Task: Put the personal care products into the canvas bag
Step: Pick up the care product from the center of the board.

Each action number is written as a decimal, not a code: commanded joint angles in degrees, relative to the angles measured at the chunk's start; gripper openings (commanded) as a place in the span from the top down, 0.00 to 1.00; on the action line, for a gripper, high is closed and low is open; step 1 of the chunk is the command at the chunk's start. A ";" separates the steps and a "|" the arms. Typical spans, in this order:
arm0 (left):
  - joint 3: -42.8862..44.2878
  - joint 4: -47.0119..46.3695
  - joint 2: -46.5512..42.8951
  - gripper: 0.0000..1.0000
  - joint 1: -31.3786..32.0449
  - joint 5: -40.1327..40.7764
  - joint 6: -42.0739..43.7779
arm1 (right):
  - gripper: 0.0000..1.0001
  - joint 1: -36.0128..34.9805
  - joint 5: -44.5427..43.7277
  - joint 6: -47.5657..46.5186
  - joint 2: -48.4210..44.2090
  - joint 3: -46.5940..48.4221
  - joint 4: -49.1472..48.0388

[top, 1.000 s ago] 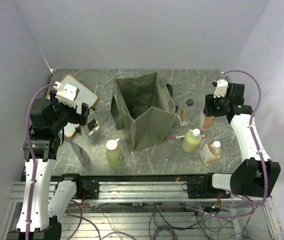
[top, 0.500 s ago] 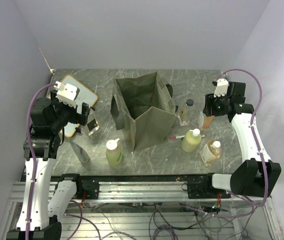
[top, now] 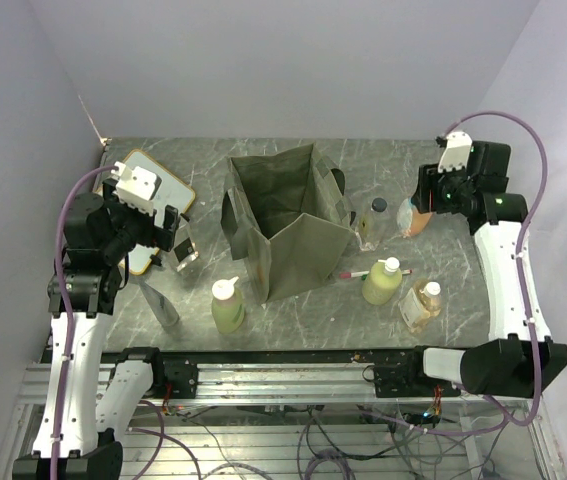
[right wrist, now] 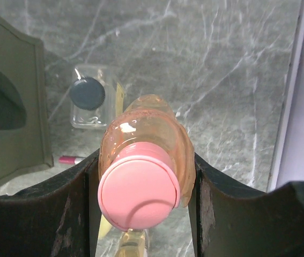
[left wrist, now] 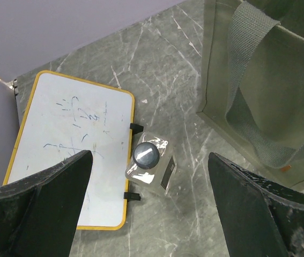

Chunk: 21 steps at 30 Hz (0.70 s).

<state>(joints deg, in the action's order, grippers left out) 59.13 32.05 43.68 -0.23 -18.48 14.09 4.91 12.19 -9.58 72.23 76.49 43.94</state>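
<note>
Marbled grey table (top: 443, 290), lilac walls (top: 263, 70). The right gripper (right wrist: 143, 160) clamps the slim orange bottle (right wrist: 146, 123), axis along its fingers, pink cap (right wrist: 139, 194) toward the wrist; left gripper (left wrist: 150, 156) wide.

Both units are the same build. The left arm (top: 63, 350) has white shell links with black joint housings. The right arm (top: 508, 270) has identical white links, with black blocks at elbow and base. A lilac-purple cable (top: 60, 250) loops loosely along each arm. A white boxy camera module (top: 135, 185) sits on each wrist. The left hand (left wrist: 149, 156) has two broad matte-black fingers (left wrist: 39, 214) with rounded edges and faint pale scuffs. The right hand (right wrist: 145, 160) has the same black fingers, with curved inner faces. The bases sit on a silver aluminium rail (top: 283, 385), with loose wires (top: 323, 440) hanging below.
</note>
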 commanded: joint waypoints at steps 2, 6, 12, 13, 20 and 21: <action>0.84 0.38 1.44 0.00 -0.56 -1.71 0.85 | 1.00 -1.47 0.11 1.79 -2.30 11.32 -2.11; 1.93 0.51 2.96 0.00 -0.52 -1.72 1.14 | 1.00 -3.07 0.31 2.34 -0.13 19.08 -0.39; 3.07 0.65 5.29 0.00 -0.48 -0.76 1.99 | 1.00 -7.89 -1.17 2.66 5.17 34.12 2.82; 3.09 0.60 5.66 0.00 -0.47 -0.73 2.07 | 1.00 -8.74 -1.34 2.80 6.07 36.16 3.00; 2.95 -1.17 8.02 0.00 -0.47 0.32 1.41 | 1.00 -15.52 1.08 4.26 12.86 49.47 4.65; 2.86 -1.51 8.26 0.00 -0.47 0.37 1.31 | 1.00 -16.92 0.90 4.30 13.68 50.82 4.54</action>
<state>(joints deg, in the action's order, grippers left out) 60.38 32.82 51.35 -0.23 -18.48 15.27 -8.10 11.49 -6.48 84.38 120.33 53.80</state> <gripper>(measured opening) 0.999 0.533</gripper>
